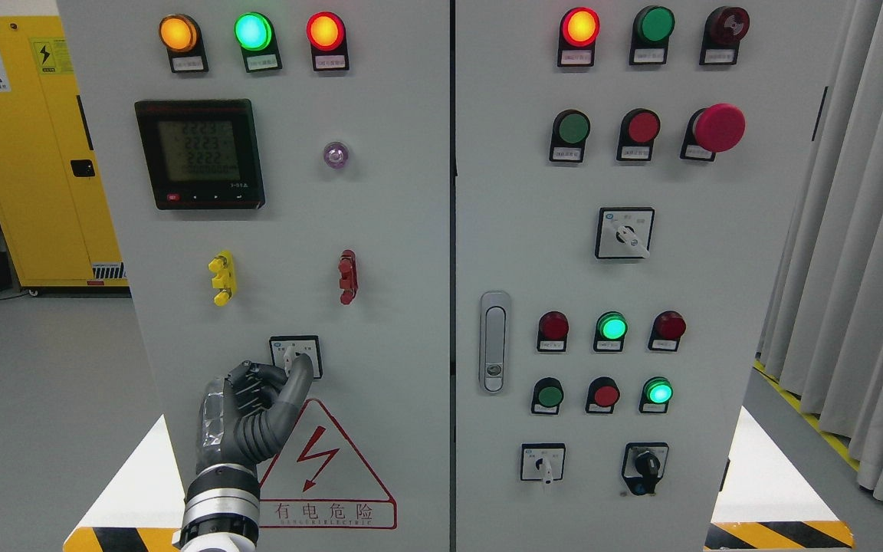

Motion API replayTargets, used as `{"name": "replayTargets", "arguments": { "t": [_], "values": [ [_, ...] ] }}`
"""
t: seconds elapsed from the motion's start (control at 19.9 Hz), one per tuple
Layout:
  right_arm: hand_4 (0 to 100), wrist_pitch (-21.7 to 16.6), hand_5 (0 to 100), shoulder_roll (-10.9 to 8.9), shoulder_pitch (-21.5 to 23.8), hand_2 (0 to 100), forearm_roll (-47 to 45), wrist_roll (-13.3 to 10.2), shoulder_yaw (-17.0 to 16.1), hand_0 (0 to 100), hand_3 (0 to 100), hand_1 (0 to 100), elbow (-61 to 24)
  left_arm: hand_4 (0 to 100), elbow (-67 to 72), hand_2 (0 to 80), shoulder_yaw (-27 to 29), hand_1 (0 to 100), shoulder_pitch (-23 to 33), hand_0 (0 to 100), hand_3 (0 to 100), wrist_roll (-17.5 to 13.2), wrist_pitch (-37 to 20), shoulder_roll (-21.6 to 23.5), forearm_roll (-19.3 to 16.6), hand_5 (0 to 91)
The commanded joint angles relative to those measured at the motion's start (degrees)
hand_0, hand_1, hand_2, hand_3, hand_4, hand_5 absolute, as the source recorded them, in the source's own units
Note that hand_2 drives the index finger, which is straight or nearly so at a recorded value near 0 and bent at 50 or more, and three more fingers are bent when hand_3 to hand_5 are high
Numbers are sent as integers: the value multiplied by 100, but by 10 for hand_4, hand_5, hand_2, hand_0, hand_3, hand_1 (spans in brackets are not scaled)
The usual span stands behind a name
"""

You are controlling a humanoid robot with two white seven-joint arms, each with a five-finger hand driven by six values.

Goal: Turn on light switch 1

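Left robot hand (257, 406) is raised against the grey cabinet door (403, 253), fingers curled, pinching the knob of the small rotary switch (296, 356). That switch sits low on the left door, above the red warning triangle (326, 468) and below the yellow handle (222, 277) and red handle (347, 277).
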Motion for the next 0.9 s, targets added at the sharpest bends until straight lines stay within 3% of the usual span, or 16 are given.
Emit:
{"name": "replayTargets", "arguments": {
  "t": [0.0,0.85],
  "values": [
    [0,-4,0,0,0,40,0,-4,0,0,0,500,0,918,8,582,-3,607,-7,408,960,-4,-40,0,8,883],
    [0,-4,0,0,0,40,0,4,0,0,0,500,0,917,35,581,-47,592,-7,494,949,-4,-49,-9,8,884]
  ]
}}
